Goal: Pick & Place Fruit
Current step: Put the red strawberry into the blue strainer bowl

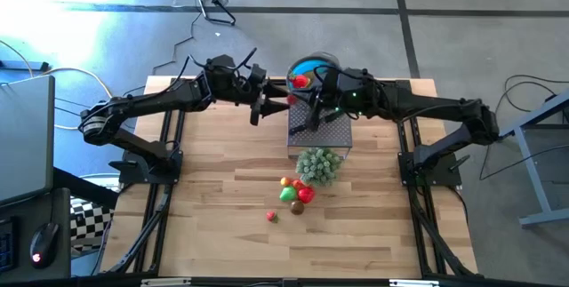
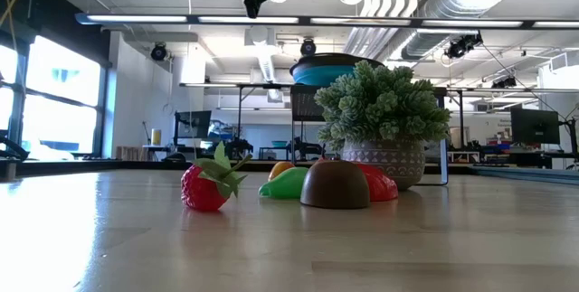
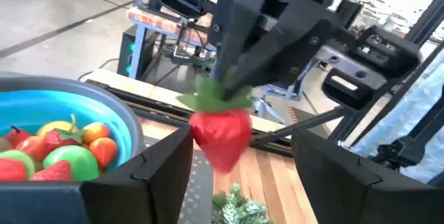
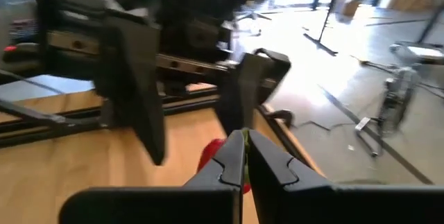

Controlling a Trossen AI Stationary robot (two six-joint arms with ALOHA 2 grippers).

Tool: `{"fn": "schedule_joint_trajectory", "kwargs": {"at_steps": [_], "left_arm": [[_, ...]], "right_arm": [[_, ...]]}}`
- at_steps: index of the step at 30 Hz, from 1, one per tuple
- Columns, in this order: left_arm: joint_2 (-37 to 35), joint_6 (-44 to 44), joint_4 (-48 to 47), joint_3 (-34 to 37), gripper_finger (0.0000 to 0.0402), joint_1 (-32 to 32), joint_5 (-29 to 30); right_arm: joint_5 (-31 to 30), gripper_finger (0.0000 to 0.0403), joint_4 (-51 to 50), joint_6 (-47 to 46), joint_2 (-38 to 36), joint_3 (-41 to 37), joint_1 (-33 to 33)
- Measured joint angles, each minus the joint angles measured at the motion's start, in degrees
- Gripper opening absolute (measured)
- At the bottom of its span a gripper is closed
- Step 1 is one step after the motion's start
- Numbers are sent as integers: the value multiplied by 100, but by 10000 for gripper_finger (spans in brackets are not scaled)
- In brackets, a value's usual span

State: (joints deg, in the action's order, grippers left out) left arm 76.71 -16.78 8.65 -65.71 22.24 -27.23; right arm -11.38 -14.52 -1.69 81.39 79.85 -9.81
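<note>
A red toy strawberry (image 3: pixel 220 137) with a green leaf cap hangs in the air beside the blue bowl (image 1: pixel 313 61). The bowl holds several fruits (image 3: pixel 66 151) and stands on a metal mesh stand (image 1: pixel 322 129). My right gripper (image 4: pixel 244 156), reaching in from the table's right, is shut on the strawberry. My left gripper (image 3: pixel 244 156), level and coming from the table's left, is open; its fingers stand on either side of the strawberry, and no touch shows. More fruit (image 1: pixel 296 194) lies on the table near its middle. My right gripper pinches the strawberry's green leaf cap (image 3: pixel 216 99) between its two fingertips. The fingers (image 4: pixel 267 156) slant slightly down, coming from the table's right. The red body (image 4: pixel 211 158) hangs below the fingers, clear of the table and the bowl.
A pale green bushy plant in a pot (image 1: pixel 317 164) stands just in front of the mesh stand. A lone strawberry (image 1: pixel 273 217) lies nearer the front edge. The wooden table (image 1: pixel 204 225) is bare at its left and front.
</note>
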Motion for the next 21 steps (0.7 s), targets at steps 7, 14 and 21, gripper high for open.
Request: {"fn": "schedule_joint_trajectory", "kwargs": {"at_steps": [7,14,21], "left_arm": [[-9,2,78,-4,237,-11,-21],[-9,2,82,-4,237,-9,65],[-9,2,76,-4,237,-9,123]], "right_arm": [[-723,3,-970,-327,11,-2,-384],[-716,3,-1277,-580,9,-2,-919],[-668,3,-1417,-589,103,-2,-1378]]}}
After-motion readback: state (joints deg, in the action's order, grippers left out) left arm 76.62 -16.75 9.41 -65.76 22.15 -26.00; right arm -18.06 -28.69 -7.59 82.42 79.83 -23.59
